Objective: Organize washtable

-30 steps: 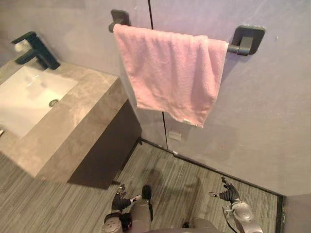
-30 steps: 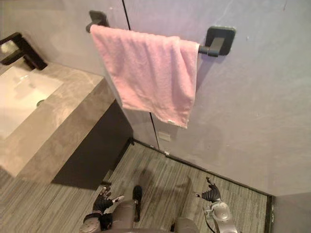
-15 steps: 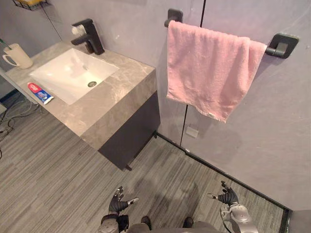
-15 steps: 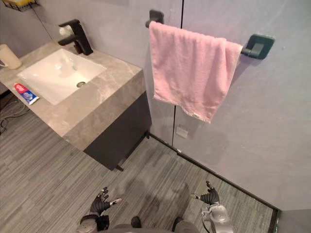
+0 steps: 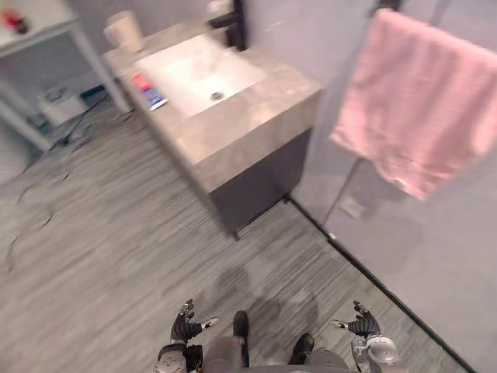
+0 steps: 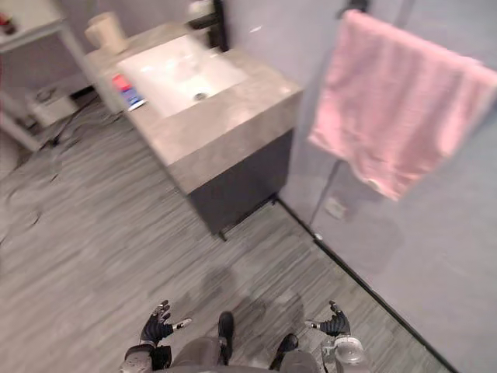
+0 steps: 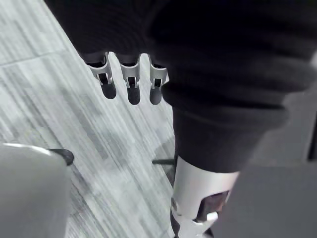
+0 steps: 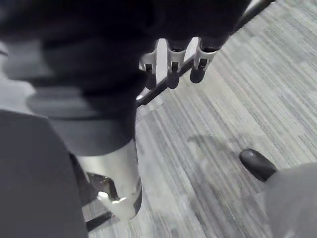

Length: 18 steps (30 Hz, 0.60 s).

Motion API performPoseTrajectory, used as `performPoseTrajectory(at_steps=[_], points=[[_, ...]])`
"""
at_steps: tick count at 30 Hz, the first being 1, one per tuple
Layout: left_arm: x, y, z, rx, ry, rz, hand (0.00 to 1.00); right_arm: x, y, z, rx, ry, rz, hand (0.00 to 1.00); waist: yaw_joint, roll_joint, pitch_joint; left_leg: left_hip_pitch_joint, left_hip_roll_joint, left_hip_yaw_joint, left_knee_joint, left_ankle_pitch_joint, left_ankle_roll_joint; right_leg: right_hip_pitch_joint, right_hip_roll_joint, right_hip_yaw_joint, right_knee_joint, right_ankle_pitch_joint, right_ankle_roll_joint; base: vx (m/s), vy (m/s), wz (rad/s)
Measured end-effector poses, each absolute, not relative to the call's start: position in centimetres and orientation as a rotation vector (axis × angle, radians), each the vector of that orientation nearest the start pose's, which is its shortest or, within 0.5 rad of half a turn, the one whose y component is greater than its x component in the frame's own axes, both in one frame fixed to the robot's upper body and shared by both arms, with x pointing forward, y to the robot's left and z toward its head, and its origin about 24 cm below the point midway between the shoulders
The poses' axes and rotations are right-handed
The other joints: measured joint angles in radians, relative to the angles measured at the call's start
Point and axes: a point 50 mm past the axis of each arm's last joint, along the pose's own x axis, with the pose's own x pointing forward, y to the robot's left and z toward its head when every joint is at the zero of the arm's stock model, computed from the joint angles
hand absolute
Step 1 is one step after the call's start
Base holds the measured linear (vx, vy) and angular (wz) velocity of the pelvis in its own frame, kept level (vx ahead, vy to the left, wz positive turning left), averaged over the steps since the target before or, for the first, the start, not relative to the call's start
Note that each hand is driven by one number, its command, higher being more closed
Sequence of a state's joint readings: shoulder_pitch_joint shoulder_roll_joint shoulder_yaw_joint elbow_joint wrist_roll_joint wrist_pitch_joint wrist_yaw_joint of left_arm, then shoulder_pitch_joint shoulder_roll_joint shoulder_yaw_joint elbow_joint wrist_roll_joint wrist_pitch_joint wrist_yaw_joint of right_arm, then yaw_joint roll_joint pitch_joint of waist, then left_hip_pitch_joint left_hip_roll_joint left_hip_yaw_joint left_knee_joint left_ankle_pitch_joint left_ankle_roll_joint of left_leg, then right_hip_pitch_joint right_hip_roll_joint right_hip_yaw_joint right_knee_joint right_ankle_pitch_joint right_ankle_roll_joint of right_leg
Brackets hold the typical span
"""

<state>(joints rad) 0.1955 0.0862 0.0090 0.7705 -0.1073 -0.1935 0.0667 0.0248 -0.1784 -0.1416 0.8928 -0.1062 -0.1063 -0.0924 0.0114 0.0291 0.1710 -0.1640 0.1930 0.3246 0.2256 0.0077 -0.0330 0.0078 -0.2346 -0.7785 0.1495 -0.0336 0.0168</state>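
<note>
Fingers of left hand (image 5: 185, 328) and right hand (image 5: 363, 325) look relaxed, holding nothing.

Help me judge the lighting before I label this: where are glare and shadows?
Left eye view: the white basin glares bright around its drain, and the pink towel casts a soft shadow on the wall below it. Right eye view: the cabinet under the counter is the darkest patch.

You have open floor (image 5: 116, 233) across the lower left of the frame; the counter (image 5: 256, 109) blocks the upper middle, and the pink towel (image 5: 427, 101) hangs at upper right.
</note>
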Motion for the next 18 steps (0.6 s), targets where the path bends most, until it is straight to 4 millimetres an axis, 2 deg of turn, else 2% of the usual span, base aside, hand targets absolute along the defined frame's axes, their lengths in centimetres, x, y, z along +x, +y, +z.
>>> performPoseTrajectory(at_steps=[3,4,5,6,8,9,10,11,12,13,14,15,16,17,18], points=[[12.9,19.0,-12.5,-0.003,0.72,0.193,0.0,15.7,-25.4,-11.6,-0.276,0.779,-0.264,0.0,0.0,0.02,-0.009,0.037,0.083,0.142,-0.022,0.001,0.0,0.02,-0.048,-0.095,0.006,0.03,0.05,-0.03,0.332,1.24],[13.6,19.0,-12.2,-0.001,0.699,0.188,0.0,15.5,-25.6,-11.7,-0.273,0.786,-0.278,0.0,-0.001,0.033,-0.011,0.042,0.075,0.146,-0.058,-0.008,-0.054,0.037,-0.071,-0.138,0.004,0.044,0.072,-0.03,0.402,1.15],[14.1,19.5,-11.8,0.011,0.681,0.192,0.0,15.4,-25.1,-11.9,-0.253,0.794,-0.278,0.0,0.011,0.0,-0.005,0.03,0.029,0.137,-0.047,-0.018,-0.031,0.047,-0.106,-0.15,-0.014,0.073,0.083,-0.02,0.401,1.05],[14.0,19.9,-11.8,0.021,0.682,0.195,0.0,15.5,-24.4,-12.0,-0.236,0.793,-0.265,0.0,0.014,-0.012,-0.003,0.012,0.012,0.117,-0.015,-0.031,-0.014,0.057,-0.121,-0.158,-0.024,0.087,0.096,-0.02,0.384,0.82],[13.4,20.4,-12.0,0.036,0.701,0.199,0.0,15.3,-22.9,-12.6,-0.204,0.808,-0.233,0.0,0.023,-0.016,-0.002,-0.072,-0.001,0.06,0.186,-0.173,0.021,0.095,-0.161,-0.165,-0.012,0.108,0.131,-0.01,0.39,0.65],[13.2,20.4,-12.0,0.033,0.707,0.2,0.0,15.2,-22.9,-12.6,-0.206,0.813,-0.227,0.0,0.034,-0.009,-0.002,-0.086,0.0,0.055,0.236,-0.21,0.032,0.097,-0.179,-0.163,0.011,0.106,0.134,0.02,0.448,0.28],[12.6,20.3,-12.2,0.032,0.721,0.194,0.0,15.2,-22.8,-12.7,-0.207,0.817,-0.218,0.0,0.047,-0.003,-0.002,-0.112,-0.019,0.041,0.305,-0.267,0.047,0.091,-0.226,-0.148,0.075,0.093,0.123,0.04,0.482,0.18],[12.2,20.2,-12.3,0.029,0.728,0.186,0.0,15.2,-22.7,-12.7,-0.206,0.819,-0.209,0.0,0.058,-0.005,0.0,-0.12,-0.046,0.034,0.321,-0.293,0.065,0.064,-0.265,-0.099,0.144,0.033,0.03,0.04,0.554,0.49],[12.0,20.3,-12.2,0.029,0.731,0.183,0.0,15.2,-22.6,-12.7,-0.203,0.818,-0.196,0.0,0.053,-0.011,0.003,-0.118,-0.091,0.009,0.316,-0.307,0.09,-0.008,-0.262,0.08,0.218,-0.105,-0.092,0.04,0.414,0.72],[12.1,20.4,-12.1,0.034,0.721,0.183,0.0,15.1,-22.5,-12.7,-0.207,0.82,-0.188,0.0,0.043,-0.018,0.007,-0.118,-0.122,-0.016,0.314,-0.309,0.103,-0.037,-0.24,0.192,0.244,-0.175,-0.112,0.11,0.319,1.44],[12.4,20.8,-11.6,0.049,0.698,0.18,0.0,14.3,-22.3,-13.0,-0.203,0.838,-0.181,0.0,0.015,-0.044,0.021,-0.115,-0.188,-0.071,0.316,-0.316,0.138,-0.068,-0.199,0.389,0.304,-0.275,-0.116,0.2,0.214,1.71],[12.7,21.1,-11.3,0.06,0.684,0.175,0.0,13.7,-22.2,-13.3,-0.186,0.861,-0.187,0.0,0.004,-0.072,0.04,-0.095,-0.233,-0.108,0.321,-0.33,0.169,-0.109,-0.165,0.489,0.421,-0.32,-0.074,0.22,0.18,1.55],[12.8,21.1,-11.3,0.059,0.682,0.179,0.0,13.7,-22.0,-13.4,-0.183,0.866,-0.185,0.0,0.006,-0.074,0.045,-0.085,-0.244,-0.122,0.323,-0.337,0.179,-0.138,-0.14,0.51,0.478,-0.333,-0.053,0.24,0.124,1.04],[12.3,21.3,-11.4,0.062,0.699,0.181,0.0,13.6,-21.9,-13.4,-0.177,0.867,-0.181,0.0,0.003,-0.068,0.051,-0.058,-0.248,-0.15,0.319,-0.347,0.193,-0.188,-0.078,0.502,0.552,-0.353,-0.036,0.32,0.136,0.6],[12.0,21.3,-11.5,0.064,0.71,0.183,0.0,13.7,-21.8,-13.4,-0.164,0.861,-0.186,0.0,0.005,-0.066,0.052,-0.024,-0.249,-0.166,0.3,-0.358,0.185,-0.237,-0.022,0.479,0.556,-0.351,-0.023,0.27,0.114,0.55]])
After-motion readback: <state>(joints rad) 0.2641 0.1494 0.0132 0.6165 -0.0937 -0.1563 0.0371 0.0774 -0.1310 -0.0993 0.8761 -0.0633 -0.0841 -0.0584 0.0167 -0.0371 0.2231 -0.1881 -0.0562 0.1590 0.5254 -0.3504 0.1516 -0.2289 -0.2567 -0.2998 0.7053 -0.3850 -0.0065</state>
